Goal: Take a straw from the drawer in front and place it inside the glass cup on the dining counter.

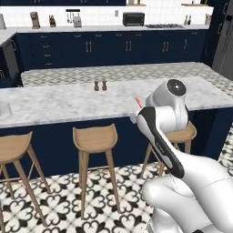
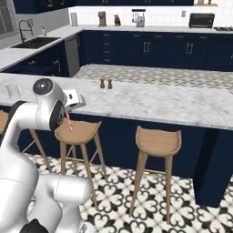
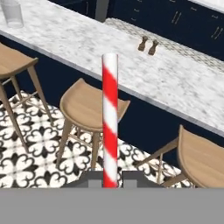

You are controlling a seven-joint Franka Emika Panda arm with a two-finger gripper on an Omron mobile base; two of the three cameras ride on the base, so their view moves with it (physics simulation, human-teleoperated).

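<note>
My gripper (image 3: 110, 181) is shut on the straw (image 3: 110, 118), a red-and-white striped one that stands straight up from between the fingertips. A short red piece of the straw (image 1: 138, 101) shows beside the wrist, and the straw (image 2: 69, 122) hangs below the hand in the right base view. I hold it in the air in front of the dining counter (image 1: 91, 101), above the stools. The glass cup (image 3: 13, 13) stands far off on the counter's left end, also seen as the glass cup (image 1: 4, 109) at the picture's edge. The drawer is out of view.
Two small brown shakers (image 1: 100, 85) stand on the far side of the marble top. Wooden stools (image 1: 94, 136) line the counter's navy base over a patterned tile floor. Behind are navy cabinets, a sink (image 2: 34, 42) and a toaster oven (image 1: 133, 18).
</note>
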